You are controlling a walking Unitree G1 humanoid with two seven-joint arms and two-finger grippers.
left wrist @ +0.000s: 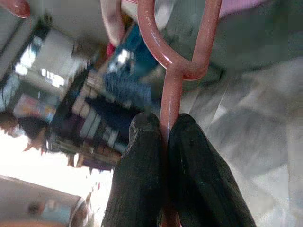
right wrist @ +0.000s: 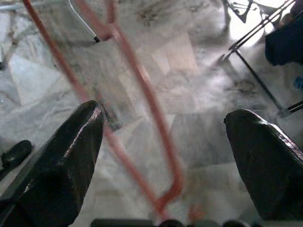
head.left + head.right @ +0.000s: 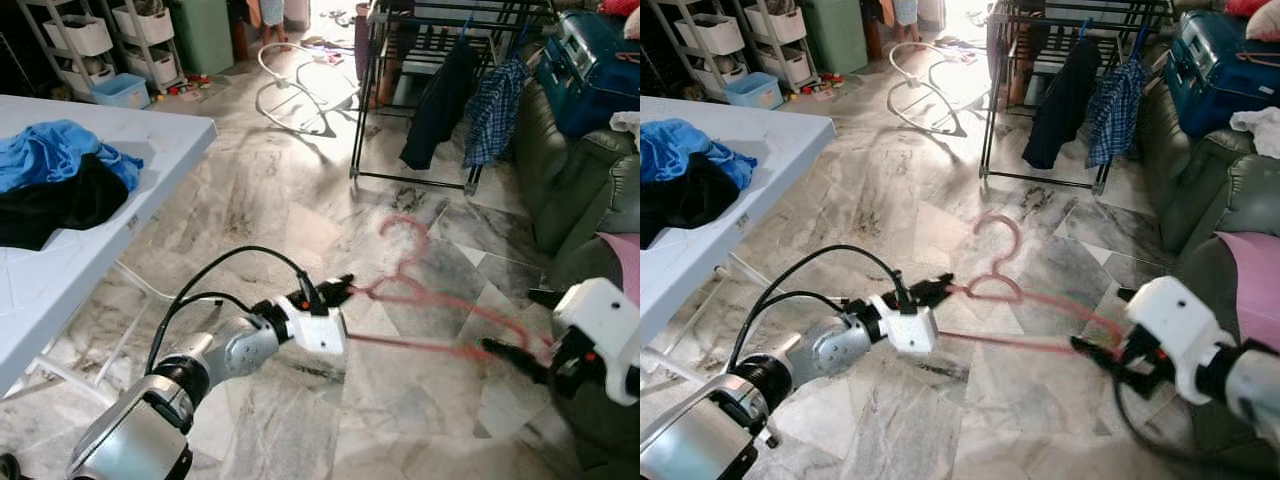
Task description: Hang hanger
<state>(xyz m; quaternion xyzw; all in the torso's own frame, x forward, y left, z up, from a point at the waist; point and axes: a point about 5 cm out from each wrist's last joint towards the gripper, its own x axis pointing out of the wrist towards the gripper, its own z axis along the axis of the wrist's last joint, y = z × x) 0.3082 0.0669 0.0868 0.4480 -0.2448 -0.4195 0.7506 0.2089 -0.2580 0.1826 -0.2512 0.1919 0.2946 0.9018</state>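
Pink plastic, the hanger hangs in mid-air above the marble floor, stretched almost level between your two arms. Its long axis runs across the scene from your left pincer toward your right pincer, and its hook points away from you, curling toward the drying rack ahead.

Your left pincer is clamped tight on the hanger at the left shoulder, just beside the neck; the left wrist view shows both black fingers pressed against the pink shoulder bar with the loop under the hook forking off beyond them. Your right pincer stands spread wide at the hanger's far shoulder end. In the right wrist view the pink bars pass between its fingers without touching either one, and the corner of the frame sits low between them, blurred.

To your left, a white bench carries a blue garment lying on a black one. On the rack, a dark garment and a plaid shirt hang side by side. A dark green sofa stands at your right.
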